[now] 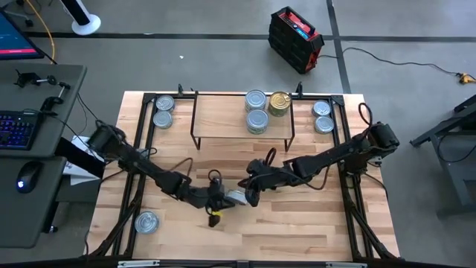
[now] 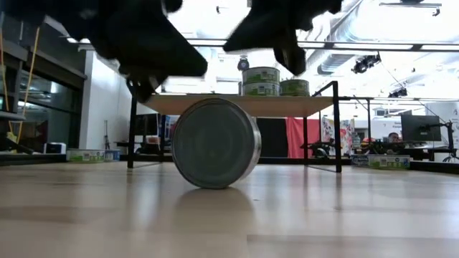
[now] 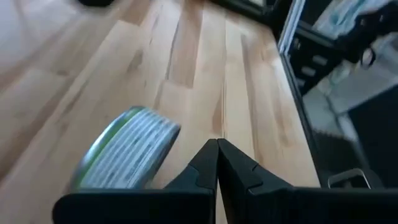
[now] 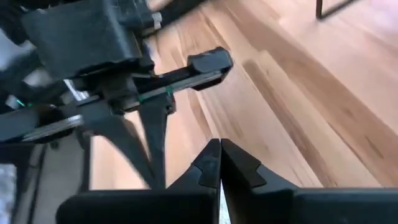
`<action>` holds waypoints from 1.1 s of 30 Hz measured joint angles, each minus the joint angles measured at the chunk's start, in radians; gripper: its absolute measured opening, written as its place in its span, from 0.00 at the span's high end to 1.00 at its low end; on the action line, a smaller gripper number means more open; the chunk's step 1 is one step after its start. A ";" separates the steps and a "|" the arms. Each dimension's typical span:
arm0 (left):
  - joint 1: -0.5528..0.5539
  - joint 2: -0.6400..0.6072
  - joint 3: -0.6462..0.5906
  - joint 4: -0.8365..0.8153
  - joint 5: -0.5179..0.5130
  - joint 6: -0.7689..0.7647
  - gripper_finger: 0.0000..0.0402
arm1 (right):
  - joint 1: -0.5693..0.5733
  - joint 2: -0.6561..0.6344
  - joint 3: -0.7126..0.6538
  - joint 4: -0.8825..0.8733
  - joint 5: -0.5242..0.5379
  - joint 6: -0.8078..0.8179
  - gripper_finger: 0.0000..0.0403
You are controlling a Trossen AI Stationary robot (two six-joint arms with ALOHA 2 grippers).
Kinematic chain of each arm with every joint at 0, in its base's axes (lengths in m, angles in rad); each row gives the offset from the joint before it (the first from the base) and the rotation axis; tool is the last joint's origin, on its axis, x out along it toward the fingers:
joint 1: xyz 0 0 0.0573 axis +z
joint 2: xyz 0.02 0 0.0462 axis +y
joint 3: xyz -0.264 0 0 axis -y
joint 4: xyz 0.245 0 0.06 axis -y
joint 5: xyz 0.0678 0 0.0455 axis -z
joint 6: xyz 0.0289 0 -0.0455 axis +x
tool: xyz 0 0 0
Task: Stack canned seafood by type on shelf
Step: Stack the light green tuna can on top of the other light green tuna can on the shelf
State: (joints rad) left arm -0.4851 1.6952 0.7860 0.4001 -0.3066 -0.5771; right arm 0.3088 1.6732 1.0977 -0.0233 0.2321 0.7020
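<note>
A tin (image 2: 216, 143) stands on its edge on the table (image 1: 312, 216), near the front and about in the middle. It is round and flat, with a dull silver face and a thin rim. From the left wrist view its side shows a green and white label (image 3: 124, 152). From above it sits between the two grippers, just beside each one.

The left gripper (image 1: 216, 198) is just left of the tin, with its fingers (image 3: 208, 165) pressed together and holding nothing. The right gripper (image 1: 250, 193) is just right of the tin, with its fingers (image 4: 214, 163) together too, and empty.

The shelf (image 1: 223, 115) is at the back of the table. On it are at least three silver tins (image 1: 256, 110), two of them stacked, and one gold tin (image 1: 280, 103), close together. Two more tins (image 1: 163, 110) lie left of the shelf, two (image 1: 323, 116) lie right of it, and one tin (image 1: 147, 222) lies at the front left.
</note>
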 joint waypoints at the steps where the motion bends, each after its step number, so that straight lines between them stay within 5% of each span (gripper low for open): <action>1: 0.000 -0.036 0.000 -0.053 -0.001 0.008 1.00 | 0.000 -0.002 0.000 0.029 -0.001 0.012 1.00; 6: -0.005 -0.231 -0.002 -0.282 -0.043 0.008 1.00 | -0.008 0.035 0.015 0.136 -0.157 0.074 0.94; 10: -0.023 -0.356 -0.002 -0.396 -0.110 -0.018 1.00 | -0.008 0.101 0.103 0.034 -0.231 0.020 0.78; 19: -0.027 -0.438 -0.001 -0.433 -0.220 -0.058 1.00 | -0.005 0.252 0.347 -0.420 -0.143 -0.261 0.41; 33: -0.026 -0.438 -0.002 -0.394 -0.223 -0.113 1.00 | -0.005 0.277 0.343 -0.457 -0.114 -0.202 0.35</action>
State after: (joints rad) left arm -0.5110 1.2575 0.7845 0.0063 -0.5297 -0.6903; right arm 0.3038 1.9507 1.4407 -0.4802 0.1185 0.4997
